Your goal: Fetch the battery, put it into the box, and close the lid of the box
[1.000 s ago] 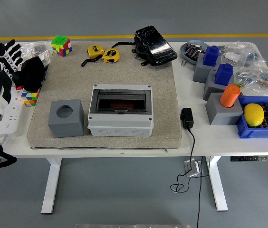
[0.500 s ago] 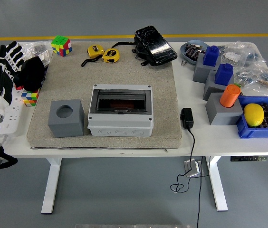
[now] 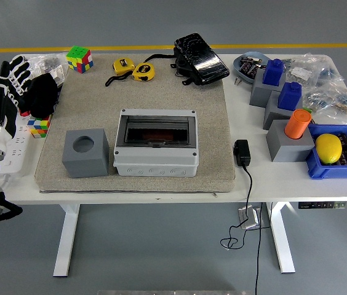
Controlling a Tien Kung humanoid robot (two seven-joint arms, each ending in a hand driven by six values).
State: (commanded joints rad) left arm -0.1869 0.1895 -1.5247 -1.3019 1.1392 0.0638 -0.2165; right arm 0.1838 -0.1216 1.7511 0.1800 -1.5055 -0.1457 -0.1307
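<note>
The grey plastic box (image 3: 155, 161) sits in the middle of the tan mat (image 3: 210, 110), and its dark tinted lid (image 3: 156, 130) lies flat over the top. Batteries (image 3: 249, 67) lie in a grey bowl at the back right, and more dark cells fill the blue bin (image 3: 321, 169) at the right edge. My left hand (image 3: 10, 77), white and black, hovers at the far left edge of the table with fingers spread, holding nothing and far from the box. My right hand just shows its fingertips at the bottom right corner.
A grey cube with a round hole (image 3: 86, 153) stands left of the box. Grey blocks carry blue caps and an orange cylinder (image 3: 298, 123) at the right, beside a lemon (image 3: 328, 147). A black adapter (image 3: 242, 152), tape measures (image 3: 133, 69), a black pouch (image 3: 199, 58) and puzzle cubes (image 3: 79, 59) lie around the mat.
My left hand has drifted slightly to the right and down at the table's left edge. Nothing on the table has moved.
</note>
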